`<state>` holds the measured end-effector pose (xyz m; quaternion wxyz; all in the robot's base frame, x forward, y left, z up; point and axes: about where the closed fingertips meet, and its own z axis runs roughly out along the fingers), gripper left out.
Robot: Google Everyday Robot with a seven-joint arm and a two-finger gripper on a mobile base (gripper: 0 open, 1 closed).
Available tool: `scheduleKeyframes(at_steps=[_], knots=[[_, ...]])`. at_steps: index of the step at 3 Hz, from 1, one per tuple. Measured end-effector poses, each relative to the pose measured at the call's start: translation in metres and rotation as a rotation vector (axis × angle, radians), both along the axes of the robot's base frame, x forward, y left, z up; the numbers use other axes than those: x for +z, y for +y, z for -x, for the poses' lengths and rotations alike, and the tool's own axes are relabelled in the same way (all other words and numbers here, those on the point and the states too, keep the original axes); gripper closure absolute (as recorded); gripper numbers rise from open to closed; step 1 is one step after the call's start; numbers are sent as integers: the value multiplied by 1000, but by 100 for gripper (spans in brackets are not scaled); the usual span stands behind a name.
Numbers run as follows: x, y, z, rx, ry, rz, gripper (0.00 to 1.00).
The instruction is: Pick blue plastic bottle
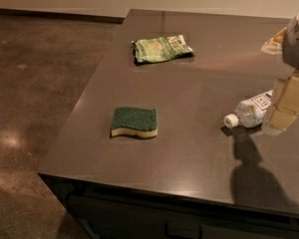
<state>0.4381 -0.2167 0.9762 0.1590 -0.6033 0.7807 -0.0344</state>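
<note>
The blue plastic bottle (249, 112) lies on its side at the right of the dark table (189, 83). It is clear and pale bluish, with a white label, and its white cap points left. My gripper (278, 124) comes in from the right edge of the view. It hangs down over the bottle's right end and hides that part. Its shadow falls on the table in front of the bottle.
A green and yellow sponge (135, 122) lies left of centre. A green crinkled snack bag (162, 48) lies at the back. My gripper's other finger shows partly behind my arm at the far right. The table's front and left edges drop to a brown floor.
</note>
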Motion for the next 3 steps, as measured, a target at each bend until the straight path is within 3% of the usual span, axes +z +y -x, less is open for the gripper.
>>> scheduleKeyframes(at_steps=[2, 3], knots=[[-1, -2, -6, 29, -6, 13, 0], [-9, -8, -23, 111, -11, 38, 0]])
